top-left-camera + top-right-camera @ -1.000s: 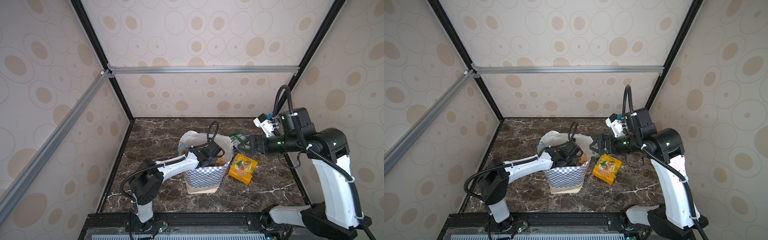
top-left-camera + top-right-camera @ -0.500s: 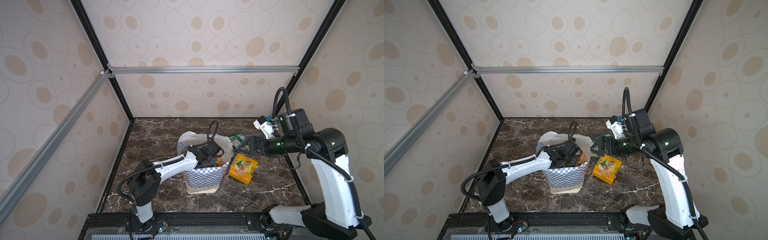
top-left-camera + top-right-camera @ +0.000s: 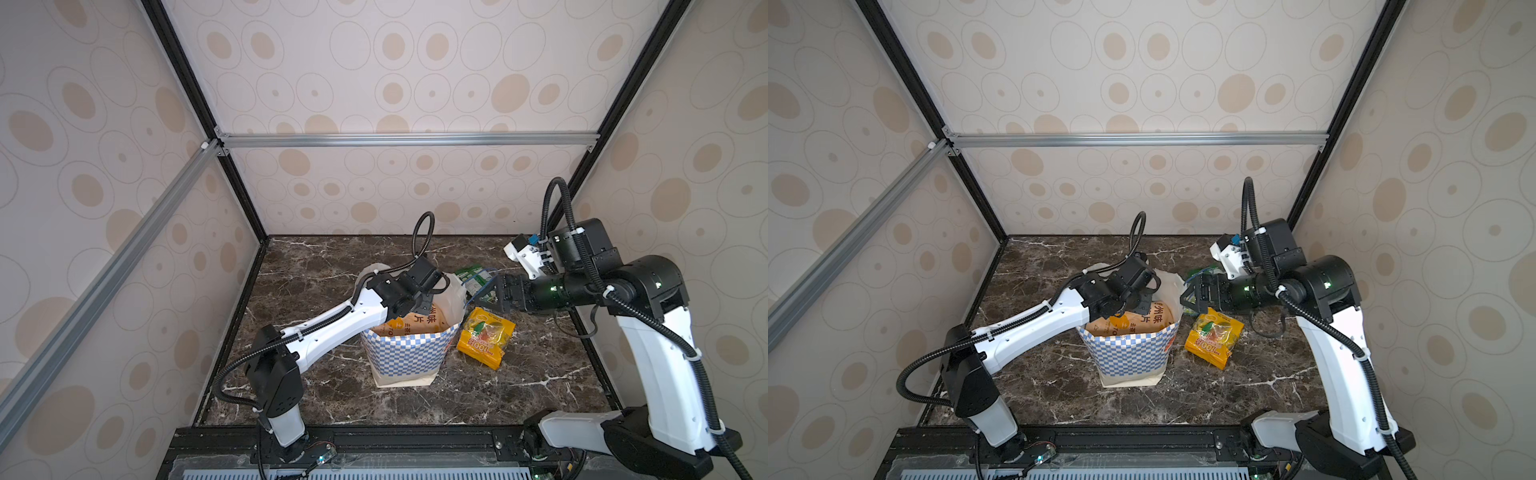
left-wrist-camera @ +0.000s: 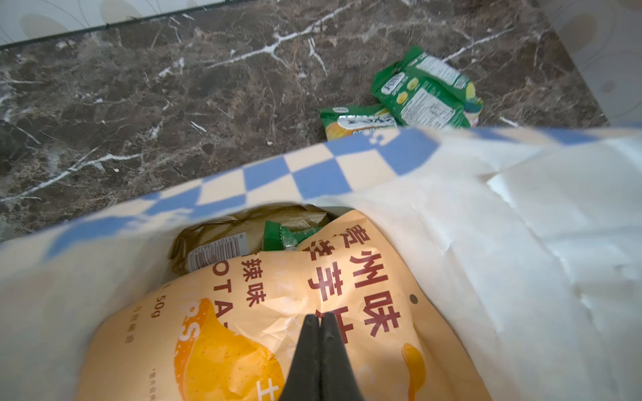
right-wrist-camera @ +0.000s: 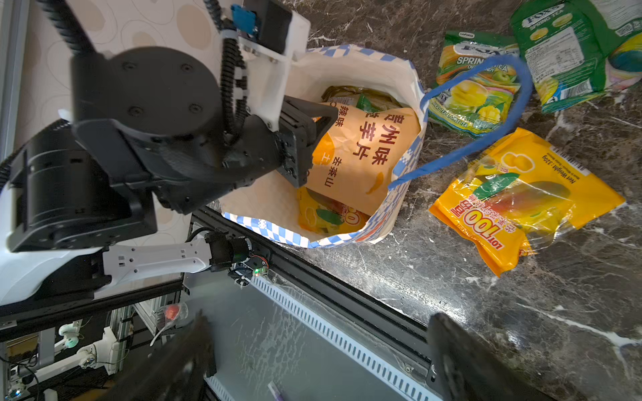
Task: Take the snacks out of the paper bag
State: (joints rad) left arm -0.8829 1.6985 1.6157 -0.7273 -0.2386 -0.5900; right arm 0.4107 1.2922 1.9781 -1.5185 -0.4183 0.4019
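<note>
The left gripper (image 4: 319, 321), fingers pressed together, is empty above the orange-tan crinkled chips bag (image 4: 375, 277) inside the upright white, blue-checkered paper bag (image 3: 409, 357). The right gripper (image 3: 483, 293) hangs beside that bag, fingers wide apart, near 2 green plastic packets (image 5: 469, 86).

Across paper bag (image 4: 312, 177) mouth: chips bag (image 4: 364, 277)

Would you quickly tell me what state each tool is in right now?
Left tool: closed, holding nothing.
Right tool: open, holding nothing.
</note>
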